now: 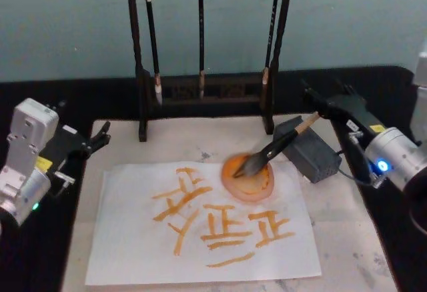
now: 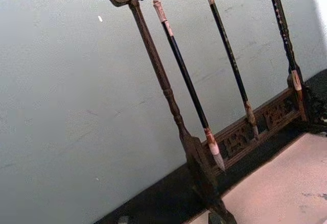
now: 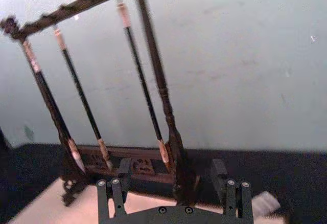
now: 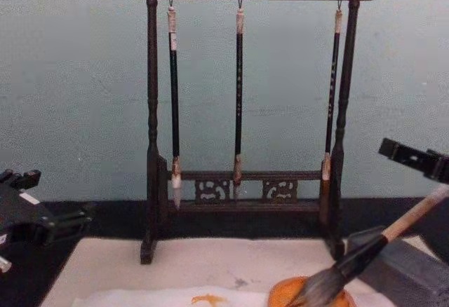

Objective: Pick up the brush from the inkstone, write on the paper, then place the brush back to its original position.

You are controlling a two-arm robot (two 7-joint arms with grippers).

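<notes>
The brush lies slanted, its bushy tip in a round orange dish and its black section propped on the grey inkstone block. Its tan handle points up toward my right gripper, which hovers open just behind and above the handle end, apart from it. In the chest view the brush slopes below that gripper. The right wrist view has its fingers spread wide with nothing between them. The paper lies at centre, covered in several orange strokes. My left gripper rests open at the mat's left edge.
A dark wooden rack with three thin hanging brushes stands behind the cream mat. The rack's right post is close to the inkstone. Black table surface borders the mat on both sides.
</notes>
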